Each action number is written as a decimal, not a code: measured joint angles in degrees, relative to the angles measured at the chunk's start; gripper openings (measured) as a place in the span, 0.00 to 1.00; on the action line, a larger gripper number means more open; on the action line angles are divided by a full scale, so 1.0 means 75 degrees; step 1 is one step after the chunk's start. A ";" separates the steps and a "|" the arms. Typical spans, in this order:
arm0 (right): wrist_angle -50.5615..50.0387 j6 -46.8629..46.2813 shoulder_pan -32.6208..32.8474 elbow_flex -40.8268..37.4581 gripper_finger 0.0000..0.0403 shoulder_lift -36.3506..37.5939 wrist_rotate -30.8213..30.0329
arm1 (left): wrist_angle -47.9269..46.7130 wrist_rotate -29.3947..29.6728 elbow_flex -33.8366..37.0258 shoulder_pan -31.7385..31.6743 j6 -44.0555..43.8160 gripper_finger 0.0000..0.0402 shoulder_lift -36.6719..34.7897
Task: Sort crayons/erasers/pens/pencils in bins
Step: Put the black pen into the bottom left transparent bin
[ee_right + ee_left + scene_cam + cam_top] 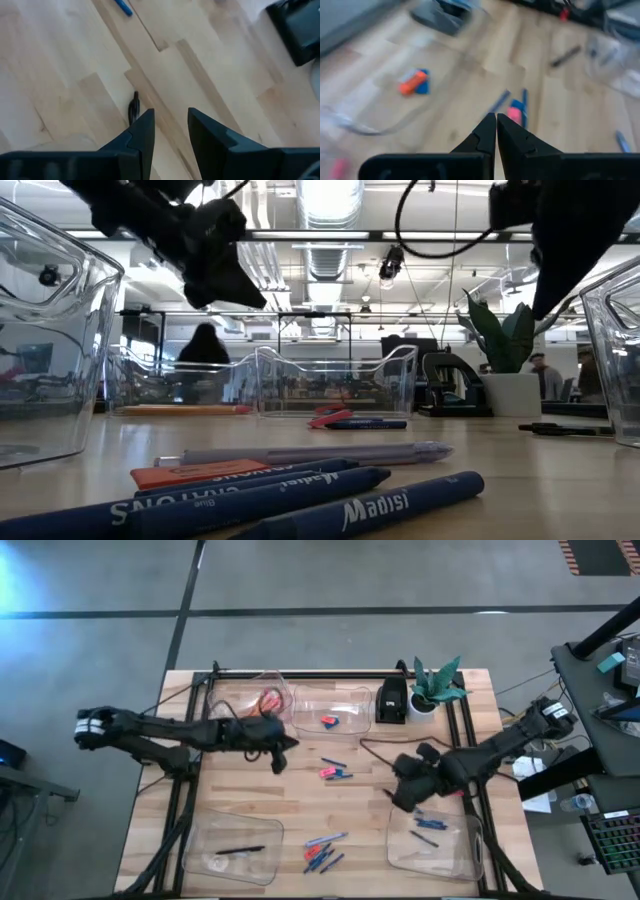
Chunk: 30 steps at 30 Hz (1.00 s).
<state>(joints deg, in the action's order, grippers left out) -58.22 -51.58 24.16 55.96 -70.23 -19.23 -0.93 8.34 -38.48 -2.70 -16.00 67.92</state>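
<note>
My left gripper [283, 747] is shut and holds nothing. It hovers above the table beside the far-left bin [240, 698], which holds pencils [270, 700]. Its wrist view looks down on a pink eraser and blue crayons [516, 111] lying on the wood. The far-middle bin [332, 708] holds erasers [328, 721]. My right gripper [400, 796] is open above bare wood at the far-left corner of the near-right bin [436, 845], which holds blue crayons [428, 827]. A slim dark stick [133, 107] lies on the table, half hidden behind one finger. The near-left bin [232, 850] holds a pen [240, 850].
A loose pile of blue crayons, an orange eraser and a pale pen [322, 852] lies near the front edge, seen close in the low view as crayons [330, 498]. A black box [390, 700] and a potted plant [436, 690] stand at the far right. A cable [372, 746] runs across the table.
</note>
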 joint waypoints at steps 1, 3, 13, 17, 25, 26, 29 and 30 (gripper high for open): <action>0.0007 0.0054 -0.0187 -0.0009 0.27 0.0016 0.0238 | 0.0036 0.0000 -0.0039 0.0157 -0.0008 0.00 0.0164; 0.0020 0.0169 -0.0516 -0.0037 0.27 0.0019 0.0759 | 0.0148 0.0000 -0.0127 0.0466 -0.0010 0.00 0.0494; 0.1155 0.0161 -0.0906 -0.0593 0.27 -0.0050 0.2052 | 0.0403 0.0183 -0.0552 0.1685 -0.0016 0.00 0.1228; 0.1922 0.0148 -0.0882 -0.0886 0.27 -0.0098 0.2524 | 0.0829 0.0338 -0.0554 0.2028 -0.0025 0.00 0.1262; 0.2592 -0.0233 -0.0541 -0.1121 0.27 -0.0150 0.3499 | 0.1119 0.0348 -0.0545 0.2359 -0.0028 0.00 0.1244; 0.2670 -0.0299 -0.0448 -0.1121 0.27 -0.0150 0.3648 | 0.1113 0.0350 -0.0545 0.2367 -0.0028 0.00 0.1244; 0.2794 -0.0489 -0.0116 -0.1121 0.27 -0.0150 0.3850 | 0.1110 0.0350 -0.0545 0.2370 -0.0027 0.00 0.1244; 0.2865 -0.0545 -0.0004 -0.1121 0.27 -0.0150 0.3853 | 0.1110 0.0352 -0.0545 0.2370 -0.0025 0.00 0.1244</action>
<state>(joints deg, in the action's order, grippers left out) -36.73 -55.67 24.13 47.55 -71.35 9.67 7.40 10.98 -42.57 15.07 -16.19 77.25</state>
